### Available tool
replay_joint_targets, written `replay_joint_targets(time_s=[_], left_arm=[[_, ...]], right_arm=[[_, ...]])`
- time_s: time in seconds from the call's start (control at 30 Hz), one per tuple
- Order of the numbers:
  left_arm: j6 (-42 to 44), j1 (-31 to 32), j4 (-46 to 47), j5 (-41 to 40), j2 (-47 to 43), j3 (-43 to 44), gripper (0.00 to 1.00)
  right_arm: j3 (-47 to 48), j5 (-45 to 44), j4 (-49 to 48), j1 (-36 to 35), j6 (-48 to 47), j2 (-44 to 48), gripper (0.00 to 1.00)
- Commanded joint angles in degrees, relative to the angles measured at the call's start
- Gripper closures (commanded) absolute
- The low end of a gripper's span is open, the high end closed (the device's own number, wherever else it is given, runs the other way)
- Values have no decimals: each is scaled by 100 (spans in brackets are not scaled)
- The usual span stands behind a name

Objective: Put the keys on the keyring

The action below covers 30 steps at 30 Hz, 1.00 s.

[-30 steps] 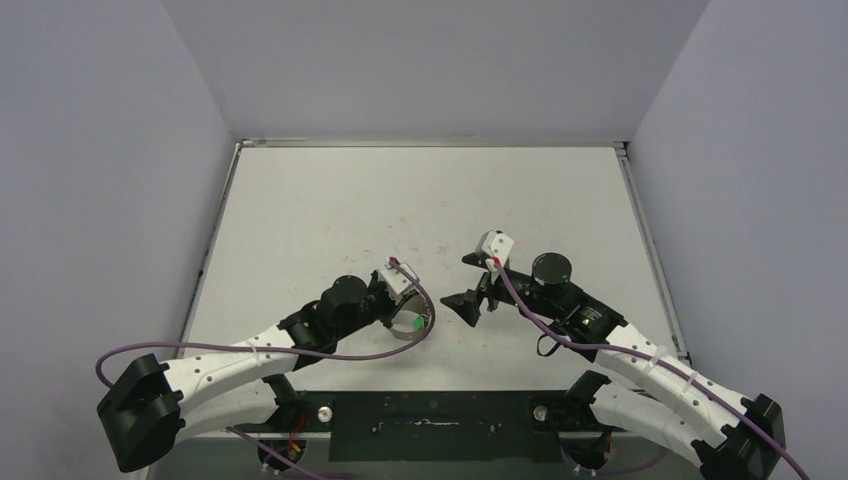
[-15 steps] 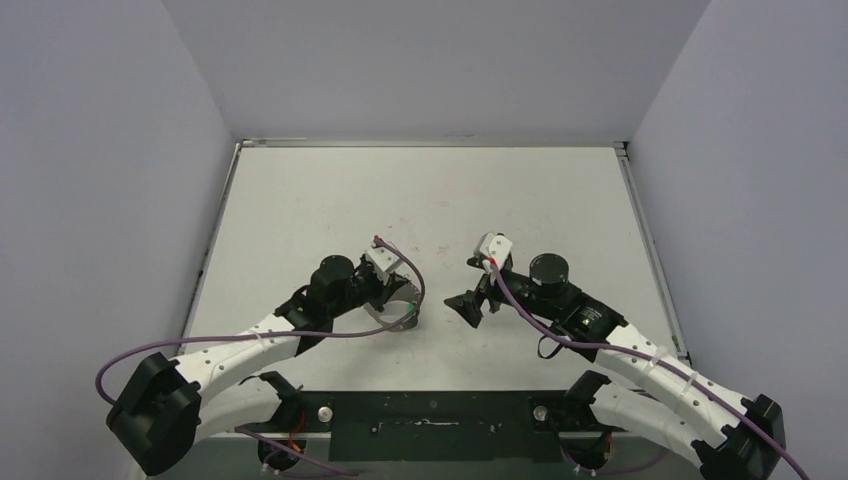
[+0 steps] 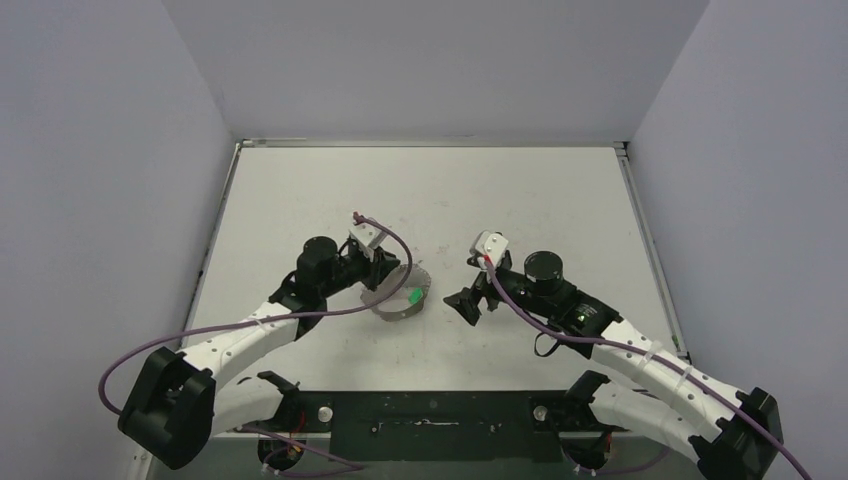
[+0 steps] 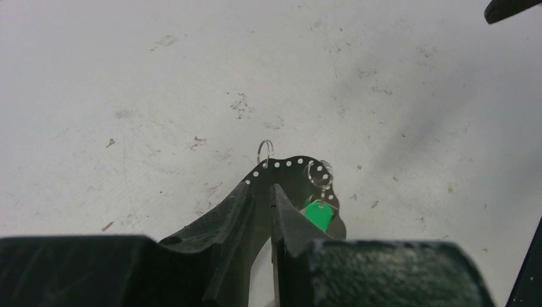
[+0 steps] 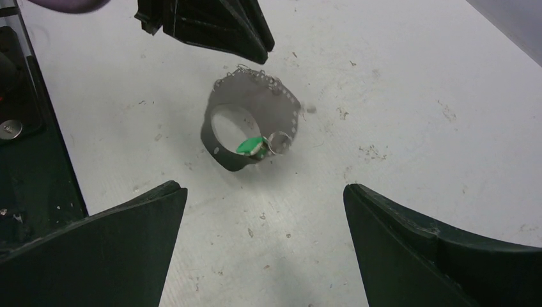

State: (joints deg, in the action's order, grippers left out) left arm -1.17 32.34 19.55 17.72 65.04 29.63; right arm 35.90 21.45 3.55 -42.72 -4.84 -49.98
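From above: just opening by the keyring's [image 5: 217,153] 10 o'clock edge, left claw [image 4: 260,188]; green tag [image 5: 251,146] at its 3 o'clock; farther that way over the worktop [image 5: 396,96], right claw [image 5: 263,188] gaping, empty.

My top view looks down from above and behind the arm bases over the whole table [image 3: 300,190]. Left wrist camera sits low, facing along the left pincer [image 4: 261,192]; right wrist looks down from higher. All three share the keyring [image 3: 398,300] with its green tag [image 3: 413,296].

White table [image 3: 420,190], pale lilac walls [image 3: 430,60]
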Motion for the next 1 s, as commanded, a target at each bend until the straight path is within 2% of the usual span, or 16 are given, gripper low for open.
replay_joint_targets(time_s=[0.0, 0.1, 0.3, 0.43, 0.57, 0.63, 0.77, 0.97], left_arm=[[-410, -484, 657, 686, -19, 251, 85], [-498, -803, 655, 926, -153, 200, 77], [-736, -1426, 566, 920, -806, -104, 42], [-991, -1720, 411, 424, -1421, -394, 23], [-1352, -1778, 197, -387, -2028, -615, 9], [-1584, -1792, -25, -725, -2235, -674, 4], [-2369, -1793, -739, -1564, -2468, -689, 3], [-3523, -1798, -1886, -1895, -2494, -606, 3]], right_arm=[[295, -221, -310, 33, 142, -131, 0], [270, -368, -535, 110, 302, -140, 0], [111, -491, -915, 571, 947, -85, 0], [-26, -384, -1163, 1100, 1476, -108, 0], [-138, -216, -1229, 1626, 1942, -180, 0], [-182, -149, -1230, 1877, 2122, -217, 0], [-232, -128, -1132, 2189, 2404, -326, 0], [-248, -291, -824, 2320, 2461, -482, 0]])
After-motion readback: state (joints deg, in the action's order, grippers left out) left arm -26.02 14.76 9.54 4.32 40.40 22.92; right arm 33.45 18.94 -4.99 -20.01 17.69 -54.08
